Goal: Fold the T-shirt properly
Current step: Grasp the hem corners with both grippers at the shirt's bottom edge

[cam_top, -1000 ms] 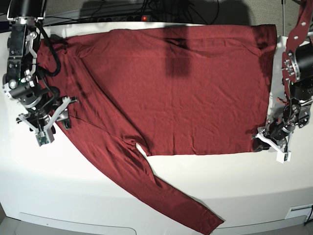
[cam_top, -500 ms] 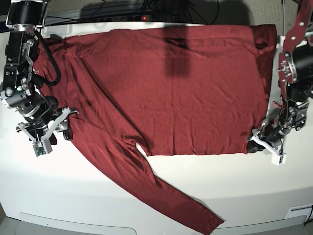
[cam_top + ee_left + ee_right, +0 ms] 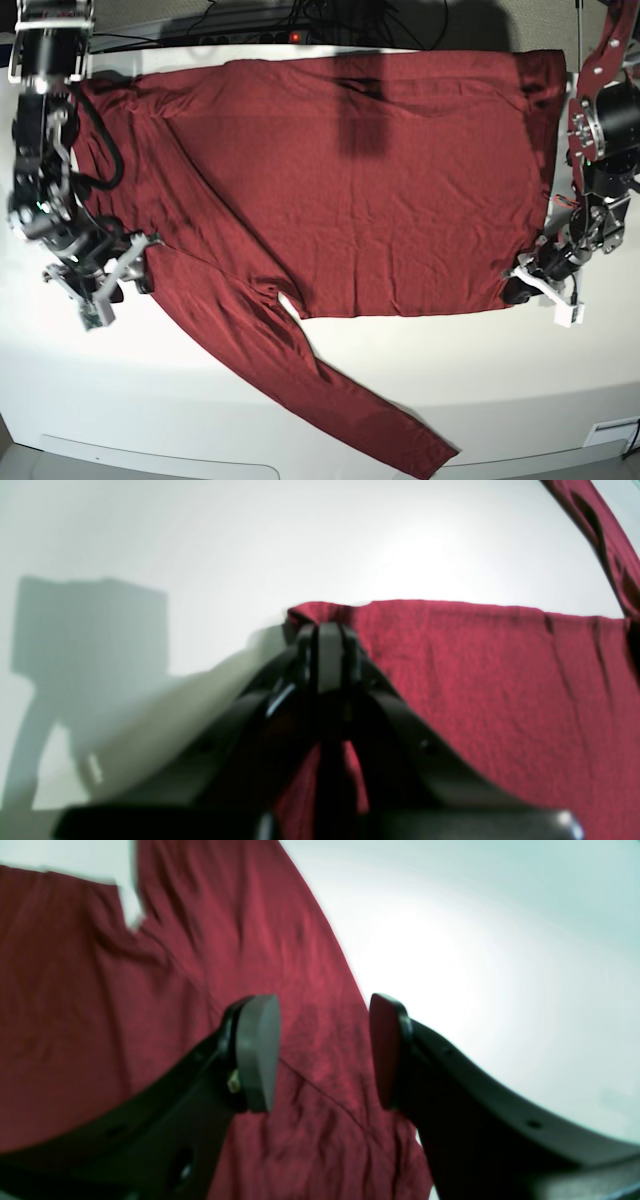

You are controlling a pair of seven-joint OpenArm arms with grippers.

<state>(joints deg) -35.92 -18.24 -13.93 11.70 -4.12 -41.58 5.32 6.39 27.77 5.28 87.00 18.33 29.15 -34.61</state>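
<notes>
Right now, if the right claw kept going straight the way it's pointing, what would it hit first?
Most likely the T-shirt. The right claw is open and the maroon cloth, near its edge, fills the gap between its fingers; the white table lies just beside. Depth is unclear.

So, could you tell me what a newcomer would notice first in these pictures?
The big dark red shirt spread across the white table, one long sleeve trailing toward the near edge. At its lower corner the left gripper is pinched shut on the hem, while the right gripper hangs open over the shirt's opposite edge.
</notes>
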